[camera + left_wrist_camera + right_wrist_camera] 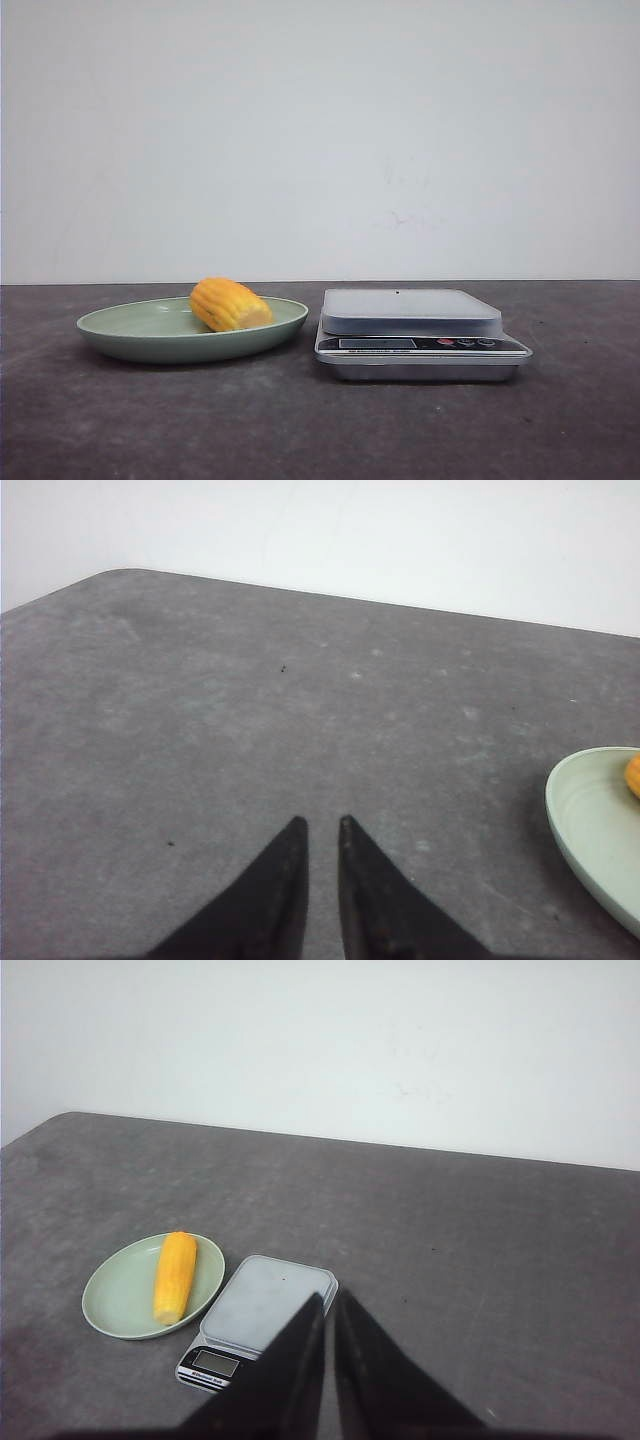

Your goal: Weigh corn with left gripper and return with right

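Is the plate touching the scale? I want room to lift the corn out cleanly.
Apart. The front view shows a strip of bare table between the plate rim and the scale; the corn lies on the plate.

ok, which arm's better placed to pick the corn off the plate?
Left. Its end effector hangs over bare table with the green plate just beside it. The right end effector sits higher, well back from the scale, with the corn farther off. Both look shut.
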`<state>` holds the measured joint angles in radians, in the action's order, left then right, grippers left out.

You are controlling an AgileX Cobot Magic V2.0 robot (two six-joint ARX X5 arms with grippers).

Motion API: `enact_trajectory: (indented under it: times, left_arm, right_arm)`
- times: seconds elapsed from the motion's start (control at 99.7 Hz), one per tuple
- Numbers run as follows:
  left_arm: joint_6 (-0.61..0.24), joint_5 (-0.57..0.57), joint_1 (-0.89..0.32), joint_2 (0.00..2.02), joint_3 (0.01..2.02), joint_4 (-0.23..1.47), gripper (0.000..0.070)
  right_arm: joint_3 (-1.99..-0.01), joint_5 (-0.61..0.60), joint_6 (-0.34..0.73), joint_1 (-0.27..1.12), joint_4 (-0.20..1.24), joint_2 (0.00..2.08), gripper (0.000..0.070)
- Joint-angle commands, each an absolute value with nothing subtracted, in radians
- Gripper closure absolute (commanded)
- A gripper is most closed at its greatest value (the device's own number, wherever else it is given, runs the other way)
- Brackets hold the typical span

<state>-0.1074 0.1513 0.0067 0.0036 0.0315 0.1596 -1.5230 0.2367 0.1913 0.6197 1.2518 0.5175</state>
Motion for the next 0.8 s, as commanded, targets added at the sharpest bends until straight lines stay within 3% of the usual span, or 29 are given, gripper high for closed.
enact_trajectory:
  times: [0.0, 0.481, 0.572, 0.792]
  left_arm:
    - [-0.114, 0.149, 0.009, 0.004, 0.014, 0.149, 0.0684]
    - [-0.114, 0.149, 0.009, 0.004, 0.014, 0.149, 0.0684]
    - [-0.114, 0.149, 0.009, 0.004, 0.014, 0.149, 0.0684]
    - [-0.114, 0.149, 0.009, 0.004, 0.014, 0.149, 0.0684]
  right_arm:
    - [-1.539, 0.236, 0.202, 0.624, 1.241, 0.521, 0.0690]
    - [-1.540, 0.237, 0.196, 0.624, 1.241, 0.521, 0.0689]
    - [-1.538, 0.276, 0.125, 0.618, 1.222, 0.521, 0.0690]
    - [-1.363, 0.321, 0.087, 0.401, 1.052, 0.452, 0.0690]
